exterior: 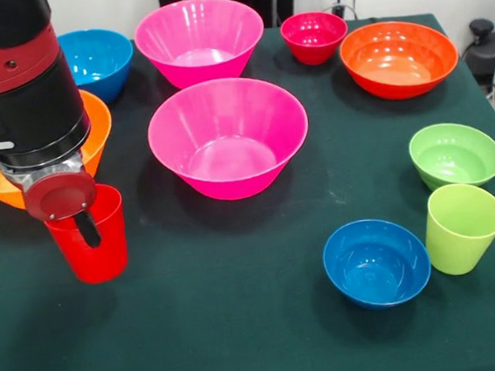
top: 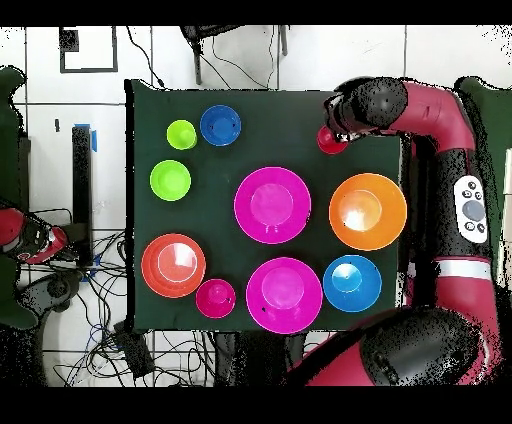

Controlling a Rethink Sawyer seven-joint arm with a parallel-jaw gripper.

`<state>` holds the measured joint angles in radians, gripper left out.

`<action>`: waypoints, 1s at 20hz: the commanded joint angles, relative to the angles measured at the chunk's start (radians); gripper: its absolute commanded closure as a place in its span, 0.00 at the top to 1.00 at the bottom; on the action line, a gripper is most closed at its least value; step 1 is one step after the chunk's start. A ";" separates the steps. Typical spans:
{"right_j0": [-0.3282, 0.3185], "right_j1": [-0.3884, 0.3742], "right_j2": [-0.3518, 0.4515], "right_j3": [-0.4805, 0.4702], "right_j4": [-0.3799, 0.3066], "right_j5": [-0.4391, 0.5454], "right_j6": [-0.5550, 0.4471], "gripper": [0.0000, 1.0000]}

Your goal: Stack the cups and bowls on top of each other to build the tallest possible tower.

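Note:
My gripper [exterior: 89,234] is at the table's left side in the front view, shut on the rim of the red cup [exterior: 105,252], which hangs above the cloth. From overhead the red cup [top: 331,143] peeks out under the gripper [top: 336,132]. The lime-green cup [exterior: 463,228] stands at the right, between a small green bowl [exterior: 455,154] and a small blue bowl [exterior: 376,261]. Two big pink bowls [exterior: 228,136] [exterior: 199,39] fill the middle. A wide red-orange bowl [exterior: 398,57] and a small red bowl [exterior: 314,36] sit at the back right. Nothing is stacked.
A yellow-orange bowl [exterior: 100,129] sits right behind the arm, partly hidden by it, and a mid-sized blue bowl [exterior: 95,60] is beyond it. The dark green table's edge [top: 133,200] runs close to the green pieces. Cables lie on the floor around the table.

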<state>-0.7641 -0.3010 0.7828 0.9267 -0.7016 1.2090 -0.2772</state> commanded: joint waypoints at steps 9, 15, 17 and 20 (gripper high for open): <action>0.095 -0.056 -0.183 0.142 -0.040 -0.177 0.306 0.00; 0.113 -0.061 -0.221 0.156 -0.011 -0.217 0.350 0.00; 0.118 -0.060 -0.228 0.151 -0.005 -0.218 0.349 0.00; 0.126 -0.062 -0.239 0.150 0.008 -0.219 0.346 0.00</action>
<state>-0.6801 -0.3578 0.6254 1.0127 -0.6946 1.0284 -0.2223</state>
